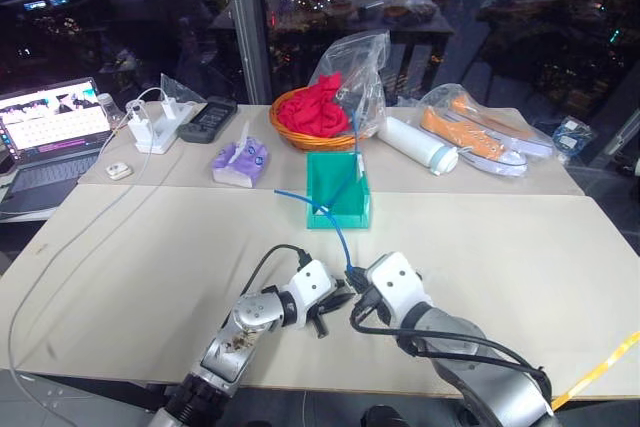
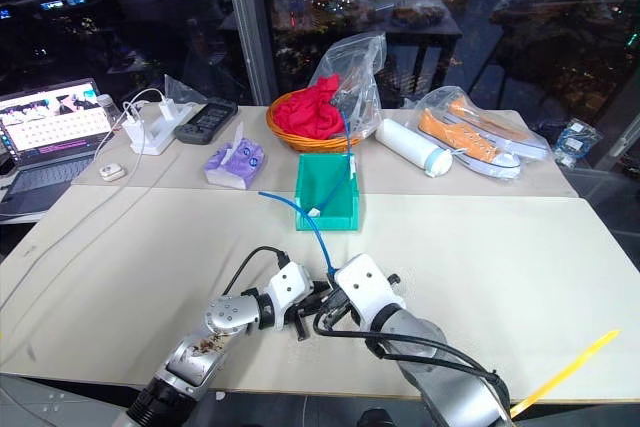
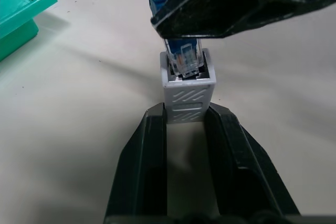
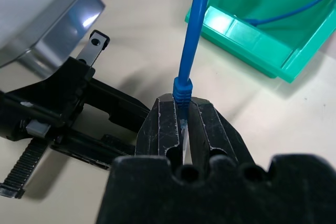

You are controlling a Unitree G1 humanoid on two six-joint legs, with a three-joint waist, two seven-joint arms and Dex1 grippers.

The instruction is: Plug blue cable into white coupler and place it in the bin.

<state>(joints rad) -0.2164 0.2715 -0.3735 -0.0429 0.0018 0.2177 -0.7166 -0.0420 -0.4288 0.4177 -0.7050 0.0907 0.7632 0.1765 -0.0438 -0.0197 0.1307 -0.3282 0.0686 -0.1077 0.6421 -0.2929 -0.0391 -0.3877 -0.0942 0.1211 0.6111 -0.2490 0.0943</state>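
Observation:
My left gripper point(image 3: 186, 116) is shut on the white coupler point(image 3: 188, 90), which stands out from between its fingers. The clear plug point(image 3: 185, 59) of the blue cable point(image 4: 191, 35) sits in the coupler's open socket. Just behind that plug, my right gripper point(image 4: 184, 106) is shut on the cable. Both grippers meet low over the table's near middle, left gripper point(image 1: 335, 302) against right gripper point(image 1: 358, 282). From there the blue cable point(image 1: 335, 227) rises and bends left in the air, its far part left of the teal bin point(image 1: 350, 217), which stands just beyond the grippers.
Behind the bin stand an orange wicker basket point(image 1: 290, 127) with red cloth, a white bottle point(image 1: 418, 144), bagged orange shoes point(image 1: 480, 132) and a purple tissue pack point(image 1: 240, 162). A laptop point(image 1: 50, 137), white chargers point(image 1: 155, 127) and a trailing white cord point(image 1: 80, 237) lie at the left.

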